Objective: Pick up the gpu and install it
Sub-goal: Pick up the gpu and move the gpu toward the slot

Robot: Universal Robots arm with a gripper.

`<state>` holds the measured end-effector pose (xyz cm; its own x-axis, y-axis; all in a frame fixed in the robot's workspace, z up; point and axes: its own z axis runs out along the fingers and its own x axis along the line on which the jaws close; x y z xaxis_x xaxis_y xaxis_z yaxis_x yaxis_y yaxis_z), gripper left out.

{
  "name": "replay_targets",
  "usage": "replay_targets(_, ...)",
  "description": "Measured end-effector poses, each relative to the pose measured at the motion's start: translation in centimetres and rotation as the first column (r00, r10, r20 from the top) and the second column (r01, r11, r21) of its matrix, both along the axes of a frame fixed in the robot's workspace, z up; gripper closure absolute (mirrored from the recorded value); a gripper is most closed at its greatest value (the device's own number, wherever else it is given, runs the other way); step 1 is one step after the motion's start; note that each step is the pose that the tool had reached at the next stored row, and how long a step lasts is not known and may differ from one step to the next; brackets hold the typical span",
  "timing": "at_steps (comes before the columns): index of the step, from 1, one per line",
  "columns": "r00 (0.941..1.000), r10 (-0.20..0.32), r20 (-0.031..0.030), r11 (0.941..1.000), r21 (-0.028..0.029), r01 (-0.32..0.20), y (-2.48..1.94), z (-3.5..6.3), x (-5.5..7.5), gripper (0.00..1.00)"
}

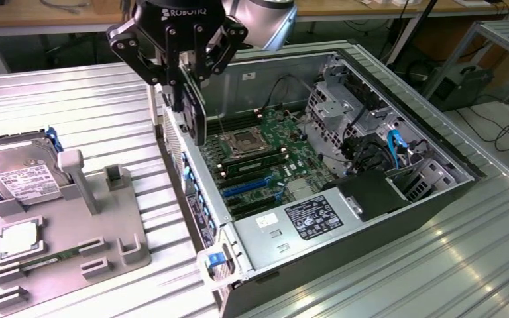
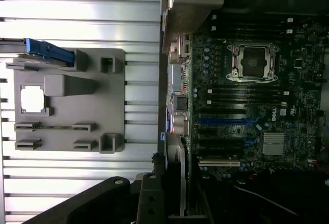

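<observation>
Black gripper (image 1: 183, 99) clamps the gpu (image 1: 198, 127) (held edge-on) over the case (image 1: 259, 83).

– How does the arm (image 1: 259, 20) sit?
– Its silver wrist is at the top edge of the exterior view, with the black pincer (image 1: 191, 99) pointing straight down.
– And the jaws?
– Drawn in narrow. Both fingers (image 1: 177, 86) press the flat faces of the gpu (image 1: 199, 126), which hangs upright and edge-on below the tips.
</observation>
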<state>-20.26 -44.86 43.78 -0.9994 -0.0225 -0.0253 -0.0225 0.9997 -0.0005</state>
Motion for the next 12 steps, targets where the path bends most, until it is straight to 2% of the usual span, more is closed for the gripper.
replay_targets(12,1.0,0.001,-0.0001,1.0,0.0,-0.001,0.0,-0.09,1.4,0.72)
